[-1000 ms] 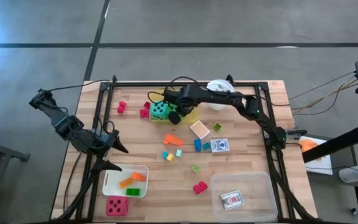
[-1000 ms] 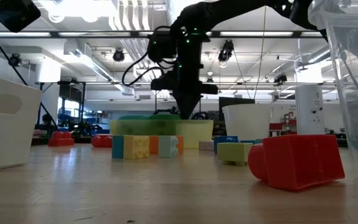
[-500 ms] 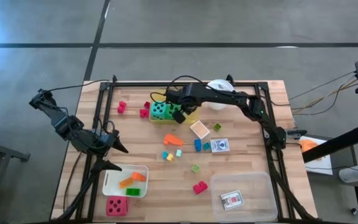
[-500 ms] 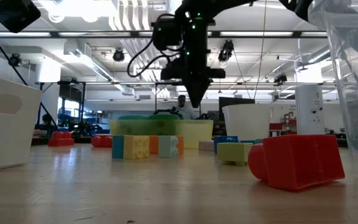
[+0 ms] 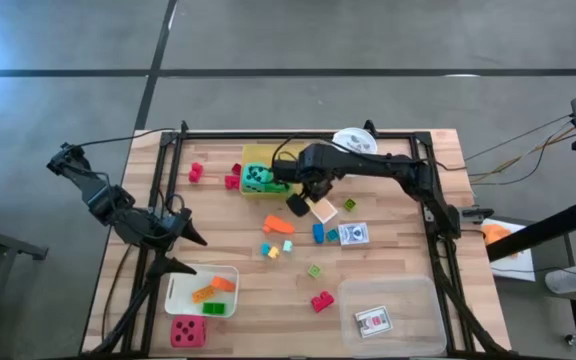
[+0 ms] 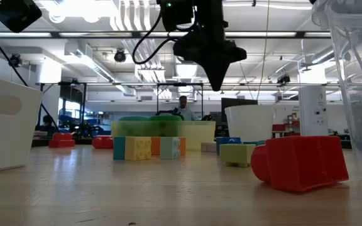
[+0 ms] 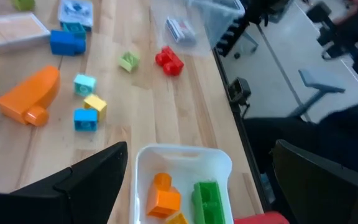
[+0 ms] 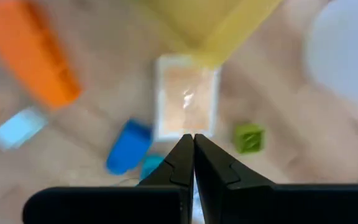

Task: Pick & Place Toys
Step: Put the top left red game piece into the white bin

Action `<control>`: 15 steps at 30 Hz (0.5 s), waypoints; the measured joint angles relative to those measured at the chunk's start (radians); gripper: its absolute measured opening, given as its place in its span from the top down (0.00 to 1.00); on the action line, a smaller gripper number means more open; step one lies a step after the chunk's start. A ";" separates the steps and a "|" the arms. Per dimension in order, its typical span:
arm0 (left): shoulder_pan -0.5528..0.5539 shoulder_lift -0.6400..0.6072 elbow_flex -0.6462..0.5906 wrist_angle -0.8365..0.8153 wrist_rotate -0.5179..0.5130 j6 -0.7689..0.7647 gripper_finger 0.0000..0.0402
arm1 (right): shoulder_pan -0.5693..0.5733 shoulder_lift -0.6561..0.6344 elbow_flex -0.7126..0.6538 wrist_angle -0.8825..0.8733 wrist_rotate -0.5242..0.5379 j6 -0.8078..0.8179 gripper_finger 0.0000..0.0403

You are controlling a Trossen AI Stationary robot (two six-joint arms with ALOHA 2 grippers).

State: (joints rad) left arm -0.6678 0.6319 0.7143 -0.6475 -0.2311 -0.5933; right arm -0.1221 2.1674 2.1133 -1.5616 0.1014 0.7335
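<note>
Hidden: green die (image 5: 257,177) in the yellow tray (image 5: 258,155) is partly covered by the right arm; in the low view it is a blur behind the tray wall.
Right claw (image 5: 297,204): pinched closed, empty, raised above the table (image 5: 398,260).
Toys: orange block (image 5: 278,224) and blue block (image 5: 318,233) lie just beside its tip.
Left claw (image 5: 190,239): spread wide, holding nothing, near the white tray (image 5: 178,285) with orange and green blocks.

In the high view, 2 dice sit in the far tray (image 5: 260,154). Another die (image 5: 188,331) lies beside the near-left tray (image 5: 228,272), which holds blocks (image 5: 210,293). A card (image 5: 373,321) lies in the near-right tray (image 5: 423,290).
</note>
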 joint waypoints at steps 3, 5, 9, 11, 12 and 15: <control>0.006 0.000 0.005 0.023 -0.036 0.014 0.04 | 0.031 0.001 -0.010 -0.012 -0.023 0.027 0.98; 0.010 0.000 0.009 0.048 -0.062 0.017 0.04 | 0.050 0.000 -0.010 -0.009 -0.028 0.042 0.98; 0.010 0.000 0.003 0.090 -0.109 0.018 0.04 | 0.079 -0.015 -0.010 -0.010 -0.023 0.061 0.98; 0.010 0.001 0.002 0.090 -0.114 0.018 0.04 | 0.095 -0.027 -0.011 -0.010 -0.023 0.079 0.98; 0.010 0.001 0.002 0.090 -0.114 0.018 0.04 | 0.105 -0.038 -0.012 -0.010 -0.021 0.086 0.98; 0.010 0.001 0.001 0.090 -0.118 0.033 0.04 | 0.151 -0.075 -0.012 -0.010 0.051 0.116 0.98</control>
State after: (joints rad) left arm -0.6582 0.6327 0.7156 -0.5575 -0.3489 -0.5601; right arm 0.0294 2.0924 2.1013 -1.5719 0.1520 0.8490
